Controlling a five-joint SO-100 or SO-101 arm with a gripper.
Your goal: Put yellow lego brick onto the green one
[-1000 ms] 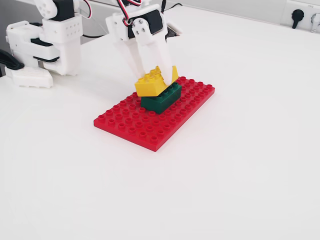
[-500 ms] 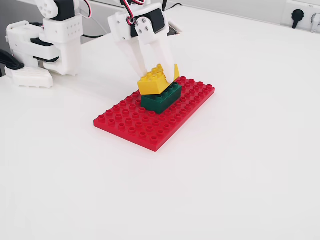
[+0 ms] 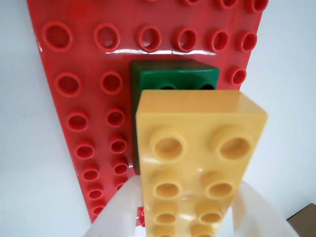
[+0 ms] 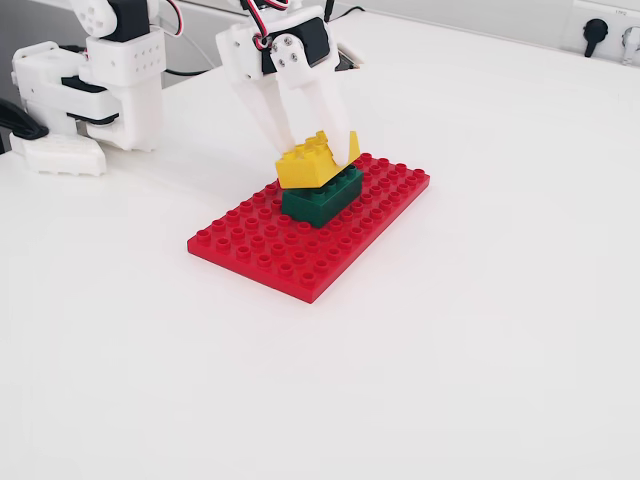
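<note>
While my gripper (image 3: 185, 217) is clamped on the yellow lego brick (image 3: 197, 163), with 1 translucent white finger (image 3: 116, 212) on each long side in the wrist view, I see the brick hanging over the green one (image 3: 173, 76), covering most of it and leaving only its far end exposed. In the fixed view the yellow brick (image 4: 312, 160) sits tilted on the green brick (image 4: 322, 195), its near edge low and far edge raised, so it looks resting but not pressed home. Beyond, the red baseplate (image 4: 290, 255) carries the green brick near its middle. My worry: releasing now could let the tilted brick slide off, and pushing down off-square could jam the studs or shift the plate.
</note>
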